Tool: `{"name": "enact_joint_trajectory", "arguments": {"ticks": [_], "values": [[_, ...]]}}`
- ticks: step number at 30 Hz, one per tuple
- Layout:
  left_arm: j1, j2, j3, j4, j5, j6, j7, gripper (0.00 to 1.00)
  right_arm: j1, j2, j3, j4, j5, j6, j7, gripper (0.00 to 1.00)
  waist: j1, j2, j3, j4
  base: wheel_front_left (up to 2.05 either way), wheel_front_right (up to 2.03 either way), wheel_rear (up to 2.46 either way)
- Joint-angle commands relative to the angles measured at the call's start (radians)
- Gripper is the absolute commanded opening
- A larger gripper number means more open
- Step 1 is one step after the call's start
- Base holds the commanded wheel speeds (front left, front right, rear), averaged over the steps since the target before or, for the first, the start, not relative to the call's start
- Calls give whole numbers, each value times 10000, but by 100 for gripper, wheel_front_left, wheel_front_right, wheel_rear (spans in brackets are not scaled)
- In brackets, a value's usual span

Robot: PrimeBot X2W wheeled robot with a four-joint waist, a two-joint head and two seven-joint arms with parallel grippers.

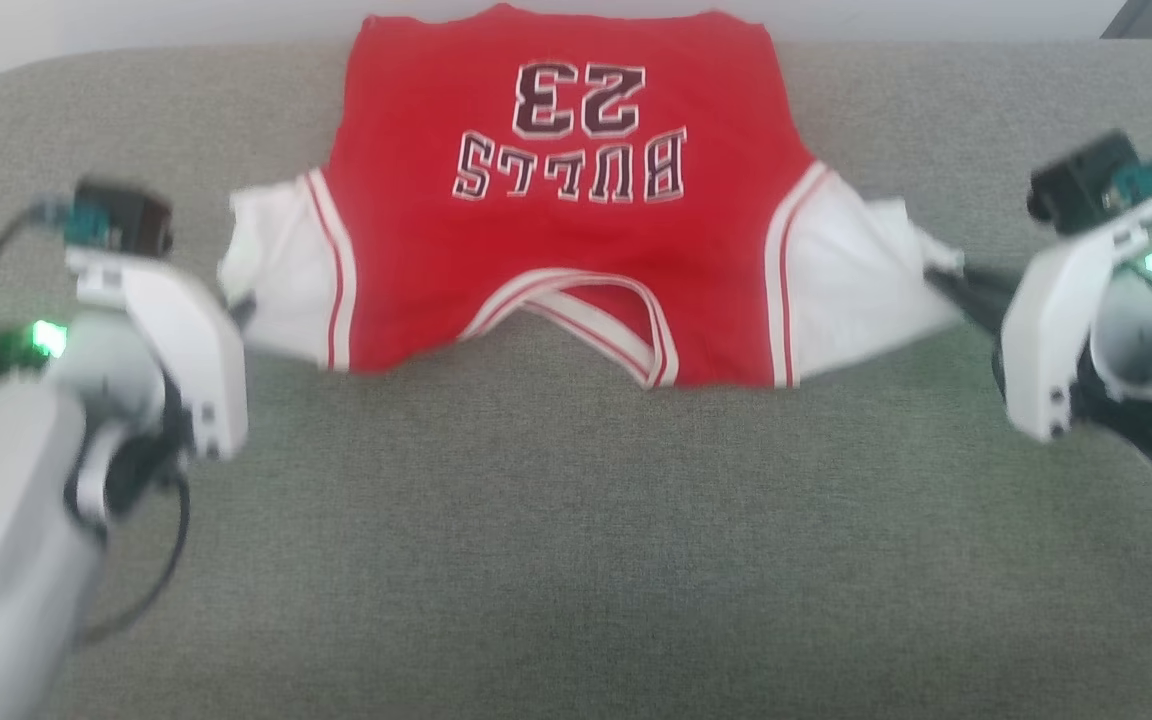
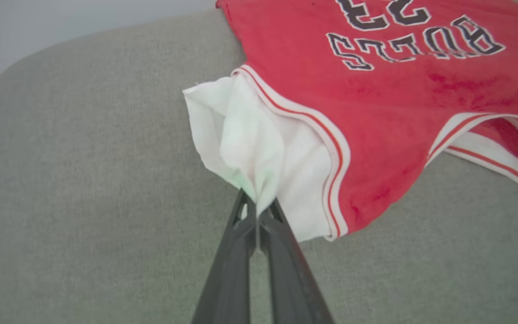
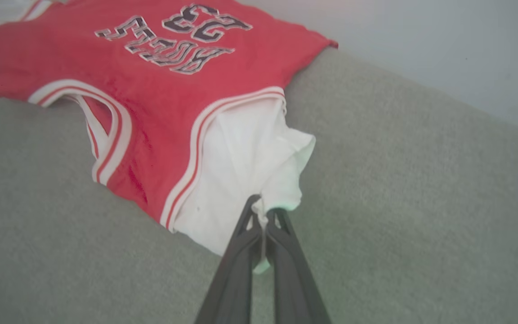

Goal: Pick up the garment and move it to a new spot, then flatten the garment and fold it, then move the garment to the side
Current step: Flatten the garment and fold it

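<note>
The left pincer is closed tight, pinching the bunched edge of the white left sleeve. Between the two arms, the garment, a red jersey with black lettering and the number 23 reading upside down, lies spread on a grey cushion, collar nearest the robot. The right pincer is likewise closed tight, pinching the white right sleeve, whose folds fan out from the grip.

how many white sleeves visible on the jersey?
2 on the jersey: left-side sleeve, pinched by the left gripper; right-side sleeve, pinched by the right gripper. Neither is hidden.
</note>
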Motion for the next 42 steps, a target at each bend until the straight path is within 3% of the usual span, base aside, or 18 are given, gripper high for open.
{"name": "enact_joint_trajectory", "arguments": {"ticks": [1, 8, 15, 20, 27, 28, 30, 32, 33, 34, 42], "values": [[632, 257, 142, -808, -174, 391, 232, 0, 429, -148, -129, -347, 171, -3, 231, 0, 0, 0, -9, -19, 0, 0, 0], [3904, 1445, 693, -4674, -791, 2326, 1295, 0, 2467, -962, -506, -2183, 791, -3, 1844, 0, 0, 0, 11, -28, 0, 0, 0], [6010, 2132, 960, -6554, -1226, 3373, 1904, 0, 4291, -1674, -1085, -3632, 1417, -1, 3413, 0, 0, 0, 52, 15, 0, 0, 0], [6791, 2320, 1036, -7155, -1352, 3717, 1934, 0, 5429, -1669, -1940, -4244, 1194, -1, 3861, 0, 0, 0, 154, 66, 0, 0, 0], [6500, 1802, 839, -6856, -1266, 3435, 1465, 0, 5879, -458, -2509, -3595, -415, -3, 3139, 1, 0, 0, 340, 160, 0, 0, 0], [6439, 1730, 777, -6759, -1228, 3387, 1411, 0, 5888, -236, -2461, -3327, -619, -5, 3082, 8, 0, 0, 352, 164, 0, 0, 0], [6299, 1556, 649, -6562, -1193, 3289, 1360, 0, 5845, 54, -2273, -2848, -1023, -9, 3008, 42, 0, 0, 364, 187, 0, 0, 0], [6176, 1414, 556, -6406, -1232, 3223, 1346, 0, 5841, 314, -2161, -2490, -1188, -14, 2939, 48, 0, 0, 372, 194, 0, 0, 0], [6109, 1372, 526, -6361, -1231, 3188, 1333, 0, 5797, 392, -2138, -2399, -1268, -14, 2916, 86, 0, 0, 374, 202, 0, 0, 0], [6071, 1330, 511, -6329, -1207, 3174, 1299, 0, 5767, 455, -2130, -2357, -1293, -14, 2902, 100, 0, 0, 375, 205, 0, 0, 0], [5951, 1126, 405, -6244, -1173, 3086, 1138, 0, 5357, 497, -3309, -3249, -1379, -18, 2469, 100, 0, 0, 493, 294, 0, 0, 0]]}}
